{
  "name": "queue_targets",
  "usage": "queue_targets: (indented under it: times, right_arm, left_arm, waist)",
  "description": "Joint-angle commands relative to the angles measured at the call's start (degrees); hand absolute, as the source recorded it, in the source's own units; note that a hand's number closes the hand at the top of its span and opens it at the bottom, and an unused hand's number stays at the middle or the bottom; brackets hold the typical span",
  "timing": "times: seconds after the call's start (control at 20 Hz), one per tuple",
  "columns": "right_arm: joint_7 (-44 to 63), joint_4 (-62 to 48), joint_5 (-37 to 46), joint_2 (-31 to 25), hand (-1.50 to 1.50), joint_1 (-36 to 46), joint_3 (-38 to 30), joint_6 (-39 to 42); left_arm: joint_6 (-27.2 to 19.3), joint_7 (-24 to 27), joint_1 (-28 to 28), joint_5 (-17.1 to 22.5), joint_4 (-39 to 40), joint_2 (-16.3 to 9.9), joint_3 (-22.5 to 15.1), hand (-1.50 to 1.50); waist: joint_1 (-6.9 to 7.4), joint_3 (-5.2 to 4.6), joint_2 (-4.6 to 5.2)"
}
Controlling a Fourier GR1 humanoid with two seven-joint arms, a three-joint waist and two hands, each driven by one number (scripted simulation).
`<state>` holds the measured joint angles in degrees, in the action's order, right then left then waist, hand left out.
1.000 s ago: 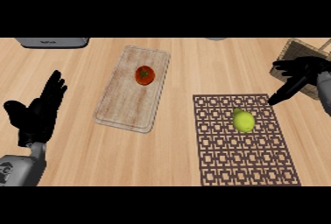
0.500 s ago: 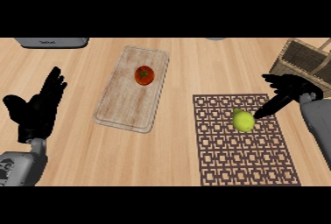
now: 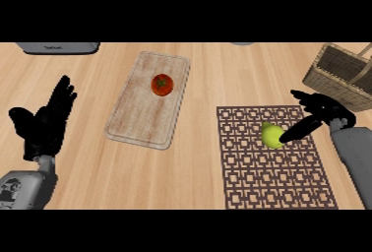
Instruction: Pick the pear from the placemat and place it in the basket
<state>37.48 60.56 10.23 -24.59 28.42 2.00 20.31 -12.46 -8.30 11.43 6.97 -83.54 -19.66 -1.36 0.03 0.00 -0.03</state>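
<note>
Head view. Light wood-grain tabletop (image 3: pixel 218 64) filled the view. A pale wooden cutting board (image 3: pixel 149 101) lay left of centre, long side running away from the robot, slightly tilted. A red tomato (image 3: pixel 161 84) sat on the board's far half. A grey appliance (image 3: pixel 56 47) was cut off at the top left edge; a small grey object at the top edge could not be identified.

A brown lattice-pattern placemat (image 3: pixel 272 162) lay at lower right. The yellow-green pear (image 3: pixel 272 135) rested on the placemat's upper right part, still on the mat and not lifted. A woven wicker basket (image 3: pixel 341 74) stood at the upper right, partly out of view, well apart from the pear and beyond the placemat's far right corner.

The right robot hand (image 3: pixel 320 115) came in from the right edge, above the placemat's right border. Its fingers (image 3: pixel 299 130) were extended and spread; one pointed down-left with its tip touching or just beside the pear's right side. Nothing was grasped; hand unclenched.

The left robot hand (image 3: pixel 47 123) rested at the left edge, fingers straight and pointing up, holding nothing, well apart from the cutting board.
</note>
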Motion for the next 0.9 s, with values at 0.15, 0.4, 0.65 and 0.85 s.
queue_targets:
  times: [0.15, 0.4, 0.65, 0.85]
  right_arm:
    - [0.75, 2.97, 4.31, 5.70, -1.50, -1.63, 0.95, -3.45]
    - [-0.83, -3.19, 5.96, 6.33, -1.50, 1.24, -1.12, -2.44]
    - [0.70, -0.46, 9.29, 7.07, -1.50, -2.23, 0.60, -2.63]
    - [-7.40, -5.55, 11.06, 4.01, -1.50, -3.85, -1.04, -1.39]
  left_arm:
    - [3.23, 3.78, -0.96, -1.26, 3.13, 1.64, 2.62, 0.00]
    - [3.82, 2.05, -1.93, -2.14, 0.47, 2.20, 4.39, 0.00]
    - [5.60, 3.09, -1.21, -2.54, 2.03, 2.77, 5.36, 0.00]
    - [5.35, -3.25, -0.76, -3.17, -3.35, 2.20, 5.77, 0.00]
  waist:
    - [0.07, -0.01, 0.02]
    - [0.25, 0.00, 0.05]
    - [0.03, -0.01, 0.02]
    - [0.20, 0.02, 0.03]
